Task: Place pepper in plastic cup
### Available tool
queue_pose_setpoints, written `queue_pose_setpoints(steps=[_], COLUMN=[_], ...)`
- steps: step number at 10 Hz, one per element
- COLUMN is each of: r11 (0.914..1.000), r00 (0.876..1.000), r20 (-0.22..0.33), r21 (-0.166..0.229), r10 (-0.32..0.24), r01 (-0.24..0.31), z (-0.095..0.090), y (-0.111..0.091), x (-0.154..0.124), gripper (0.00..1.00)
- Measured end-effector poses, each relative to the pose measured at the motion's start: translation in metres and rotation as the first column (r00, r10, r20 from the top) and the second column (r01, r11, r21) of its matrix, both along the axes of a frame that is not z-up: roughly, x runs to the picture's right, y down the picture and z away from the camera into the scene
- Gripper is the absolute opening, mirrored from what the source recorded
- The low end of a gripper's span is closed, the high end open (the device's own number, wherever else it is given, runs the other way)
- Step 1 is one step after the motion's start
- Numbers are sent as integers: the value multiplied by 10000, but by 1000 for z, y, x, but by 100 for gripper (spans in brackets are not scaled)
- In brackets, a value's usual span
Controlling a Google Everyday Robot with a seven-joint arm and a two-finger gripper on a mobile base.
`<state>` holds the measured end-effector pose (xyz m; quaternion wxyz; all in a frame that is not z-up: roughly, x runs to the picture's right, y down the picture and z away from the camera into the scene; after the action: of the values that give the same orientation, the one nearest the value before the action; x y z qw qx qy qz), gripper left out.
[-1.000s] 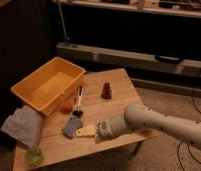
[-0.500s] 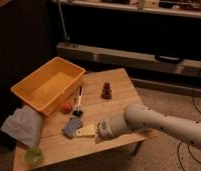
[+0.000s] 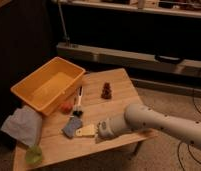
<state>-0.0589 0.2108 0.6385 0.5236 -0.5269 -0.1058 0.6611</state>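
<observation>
A slim thing (image 3: 78, 104) with a dark upper end and a pale middle lies on the wooden table (image 3: 119, 82) beside the bin's right wall; it looks like a utensil. The plastic cup (image 3: 33, 154), small, round and light green, stands at the table's front left corner. My gripper (image 3: 89, 131) is over the table's front middle, its tip next to a pale yellow flat thing (image 3: 71, 126) in view. It is below the slim thing and well to the right of the cup. The white arm (image 3: 159, 124) reaches in from the right.
A big yellow-orange bin (image 3: 49, 85) takes up the table's left back. A small round red-orange thing (image 3: 67, 106) lies by the bin. A brown lumpy object (image 3: 107, 90) stands mid-table. A grey cloth (image 3: 21, 125) hangs over the left edge. A dark shelf unit stands behind.
</observation>
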Motion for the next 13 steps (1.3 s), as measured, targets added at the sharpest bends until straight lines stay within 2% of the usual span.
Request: queue_pose_setpoints(steps=[10, 11, 13], r11=[10000, 9999, 9992], r00=[9999, 9993, 9957], r20=[-116, -369, -926], r21=[31, 118, 391], r10=[15, 16, -12], r01=[-15, -11, 48], z=[0, 0, 4], y=[-1, -6, -33], x=[2, 5, 22], gripper=[80, 80, 80])
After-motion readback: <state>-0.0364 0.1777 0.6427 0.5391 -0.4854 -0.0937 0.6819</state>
